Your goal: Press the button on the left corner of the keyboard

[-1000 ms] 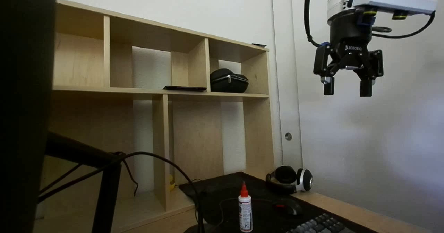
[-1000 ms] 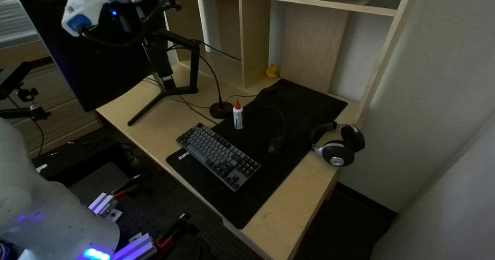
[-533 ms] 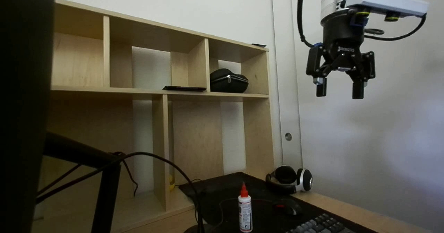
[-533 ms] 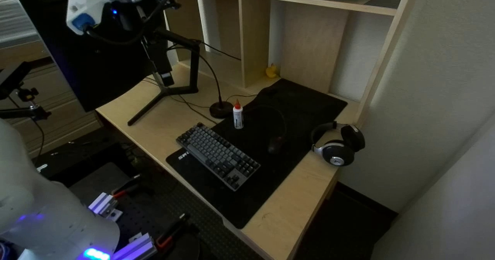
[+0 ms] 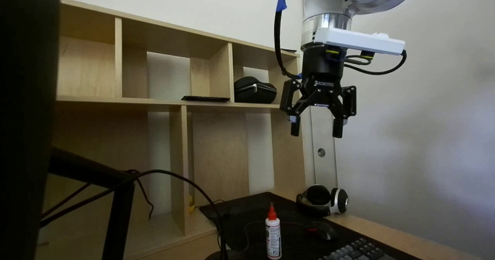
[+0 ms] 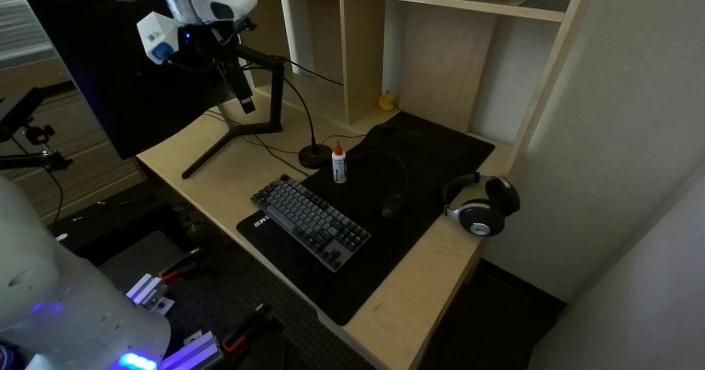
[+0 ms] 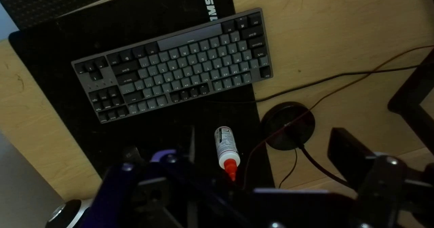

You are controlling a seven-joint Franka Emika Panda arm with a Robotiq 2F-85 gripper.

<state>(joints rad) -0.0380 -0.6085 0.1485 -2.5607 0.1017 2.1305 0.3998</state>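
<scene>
The keyboard (image 6: pixel 311 221) is a dark slab with grey and black keys, flat on a black desk mat. It fills the upper middle of the wrist view (image 7: pixel 190 63), turned upside down; its near part shows at the bottom of an exterior view (image 5: pixel 355 251). At its own left end, on the right in the wrist view, are the Esc key (image 7: pixel 265 72) in one corner and a dark key (image 7: pixel 255 19) in the other. My gripper (image 5: pixel 316 132) hangs in the air well above the desk, fingers pointing down, open and empty, touching nothing.
A white bottle with red tip (image 6: pixel 339 165) stands behind the keyboard, near a round black base (image 6: pixel 315 156) with a thin stalk and cables. A mouse (image 6: pixel 392 206) and headphones (image 6: pixel 480 210) lie further right. A monitor (image 6: pixel 110 83) and wooden shelf (image 5: pixel 210 105) are around.
My gripper has moved left and down in one exterior view's picture, and barely in the other, mostly in the last half second. It stays open. The desk objects have not moved.
</scene>
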